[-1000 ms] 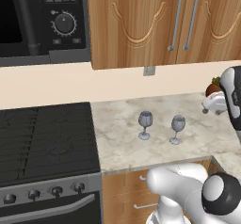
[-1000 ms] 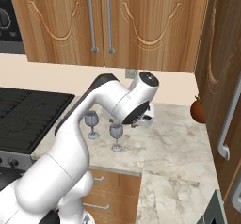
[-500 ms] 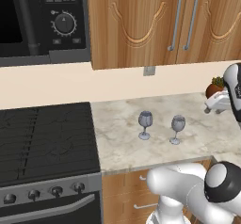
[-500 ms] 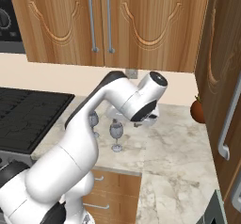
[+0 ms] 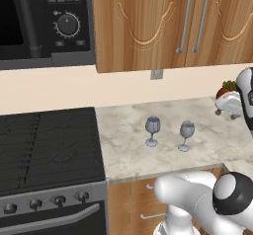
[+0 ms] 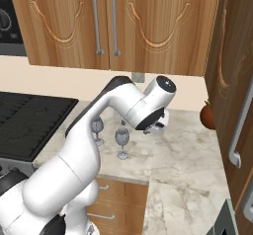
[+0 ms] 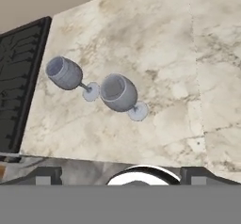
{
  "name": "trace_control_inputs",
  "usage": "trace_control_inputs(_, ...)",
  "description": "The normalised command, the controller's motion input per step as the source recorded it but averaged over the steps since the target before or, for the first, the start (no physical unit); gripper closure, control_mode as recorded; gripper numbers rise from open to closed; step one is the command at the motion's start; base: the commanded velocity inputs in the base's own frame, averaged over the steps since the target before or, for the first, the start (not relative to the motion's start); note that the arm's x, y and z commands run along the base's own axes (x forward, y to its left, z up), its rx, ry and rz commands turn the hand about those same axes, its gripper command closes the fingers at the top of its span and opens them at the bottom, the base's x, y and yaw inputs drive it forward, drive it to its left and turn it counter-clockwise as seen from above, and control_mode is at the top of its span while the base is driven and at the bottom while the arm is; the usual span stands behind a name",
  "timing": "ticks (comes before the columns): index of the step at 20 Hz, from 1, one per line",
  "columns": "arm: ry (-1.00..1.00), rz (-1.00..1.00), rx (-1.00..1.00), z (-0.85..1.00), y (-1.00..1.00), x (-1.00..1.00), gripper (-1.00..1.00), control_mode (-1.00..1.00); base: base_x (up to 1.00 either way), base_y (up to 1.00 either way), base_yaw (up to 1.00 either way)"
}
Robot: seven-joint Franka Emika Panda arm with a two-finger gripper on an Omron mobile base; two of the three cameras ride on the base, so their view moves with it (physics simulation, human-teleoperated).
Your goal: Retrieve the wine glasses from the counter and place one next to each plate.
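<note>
Wine glasses (image 5: pixel 168 133) on marble counter (image 5: pixel 128 150)

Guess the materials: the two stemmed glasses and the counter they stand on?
Wine glasses: apparently glass or clear plastic, glossy; the grey-blue bowls are translucent, and the counter shows through them.
Counter: looks like polished marble or a marble-look laminate; beige with darker veining and a smooth, flat surface. The render can't settle which.

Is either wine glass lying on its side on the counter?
No, both wine glasses stand upright on their feet on the marble counter.
</note>
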Motion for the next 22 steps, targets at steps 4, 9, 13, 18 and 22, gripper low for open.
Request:
trace_control_inputs(4, 0.00, -0.39, 0.16, -0.06, 0.00, -0.13, -1.00, -1.00, 0.00, 0.00, 0.00)
trace_control_inputs(9, 0.00, -0.21, 0.13, -0.02, 0.00, -0.12, -1.00, -1.00, 0.00, 0.00, 0.00)
trace_control_inputs(13, -0.06, 0.09, 0.01, -0.07, 0.00, -0.01, -1.00, -1.00, 0.00, 0.00, 0.00)
trace_control_inputs(18, -0.04, 0.43, 0.00, -0.13, -0.17, 0.00, -1.00, -1.00, 0.00, 0.00, 0.00)
trace_control_inputs(22, 0.00, 0.43, 0.00, -0.05, -0.11, 0.00, -1.00, -1.00, 0.00, 0.00, 0.00)
